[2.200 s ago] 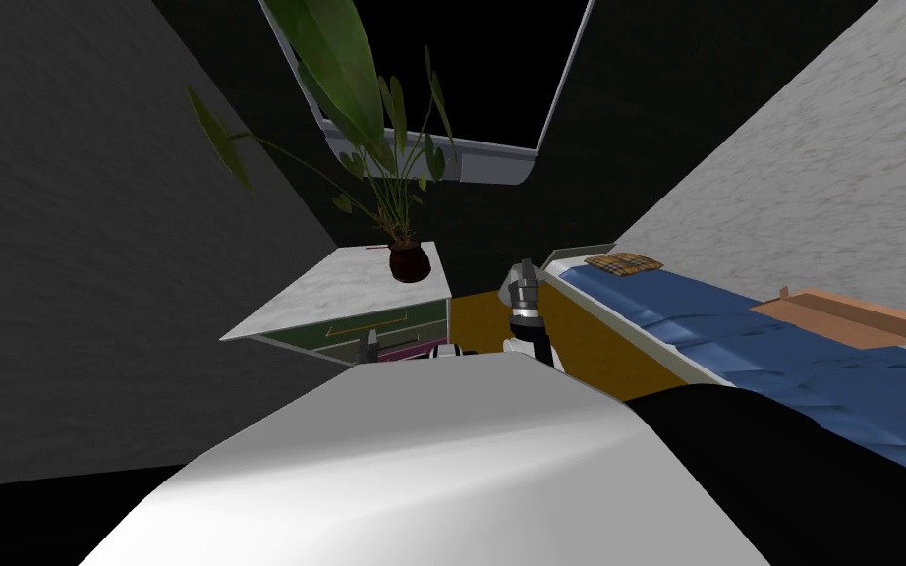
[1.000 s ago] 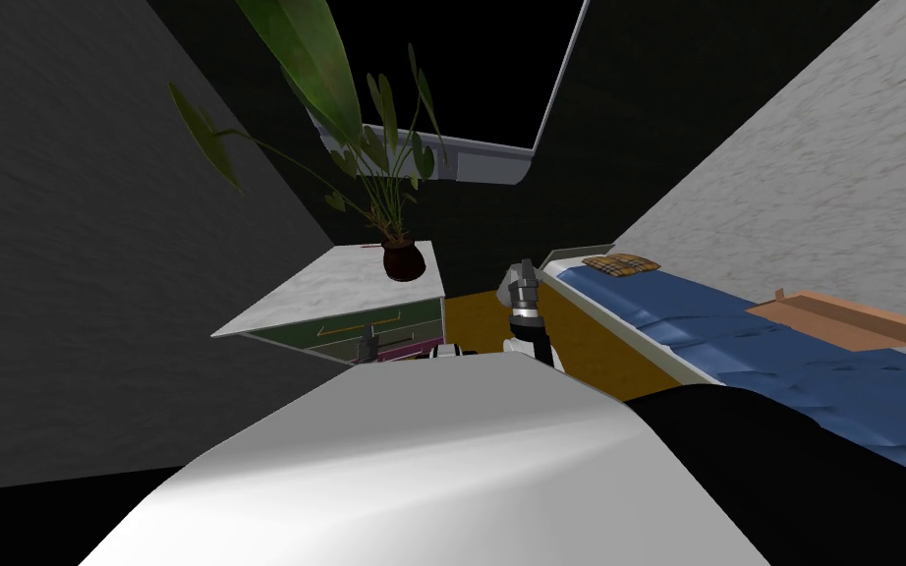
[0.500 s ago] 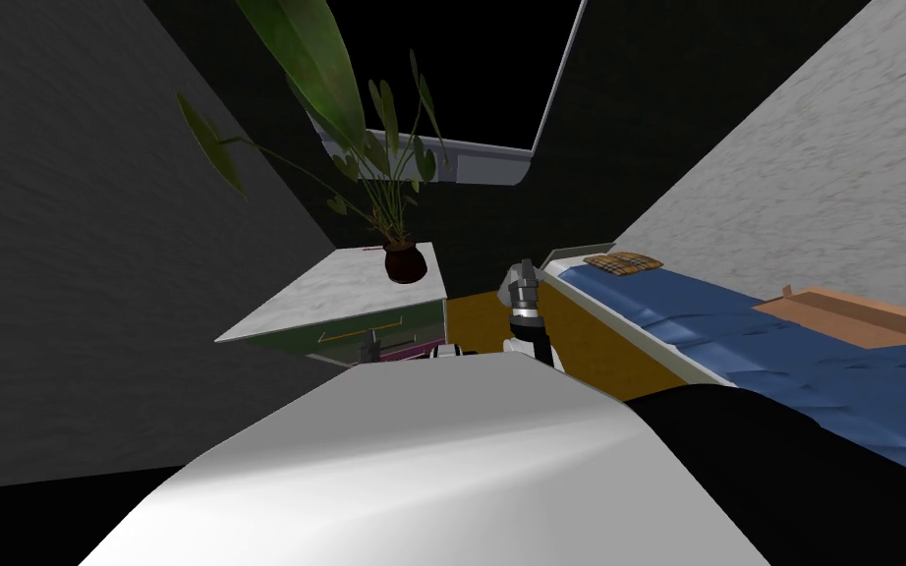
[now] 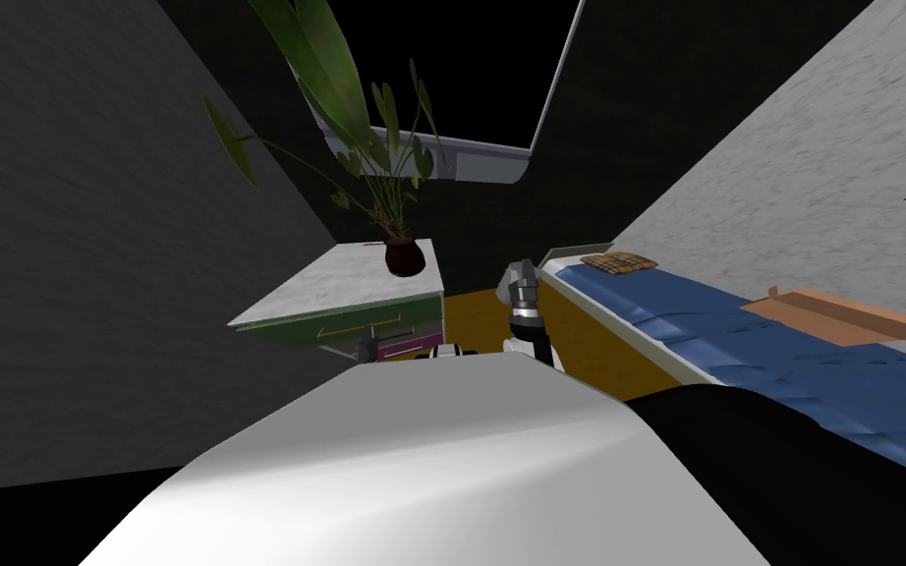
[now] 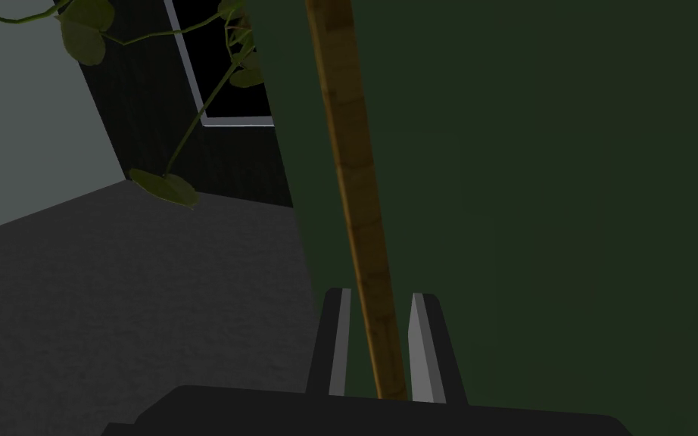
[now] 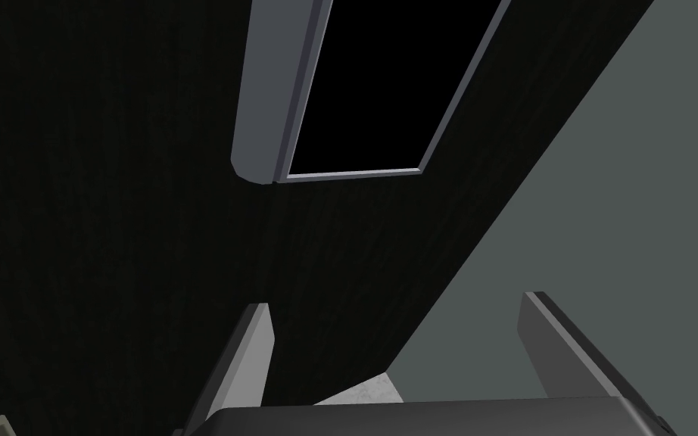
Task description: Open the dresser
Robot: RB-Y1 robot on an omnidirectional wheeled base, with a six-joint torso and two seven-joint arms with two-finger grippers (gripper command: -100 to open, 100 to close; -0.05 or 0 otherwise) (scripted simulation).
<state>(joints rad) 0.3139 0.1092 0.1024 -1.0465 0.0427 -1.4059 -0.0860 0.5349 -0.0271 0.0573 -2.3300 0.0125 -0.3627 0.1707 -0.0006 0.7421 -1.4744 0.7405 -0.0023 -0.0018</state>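
Your left claw point(image 5: 381, 344) is clenched on the wooden handle point(image 5: 355, 189), a long bar that runs between its two fingers point(image 5: 422, 348) and on past their tips. Right behind the bar lies the dark green drawer front point(image 5: 552, 212) of the dresser point(image 4: 343, 280), close ahead of the claw. A potted plant point(image 4: 403, 257) stands on the dresser's pale top, beyond and above the claw. Your right claw point(image 6: 397, 356) is raised off to the side, released, its fingers wide apart
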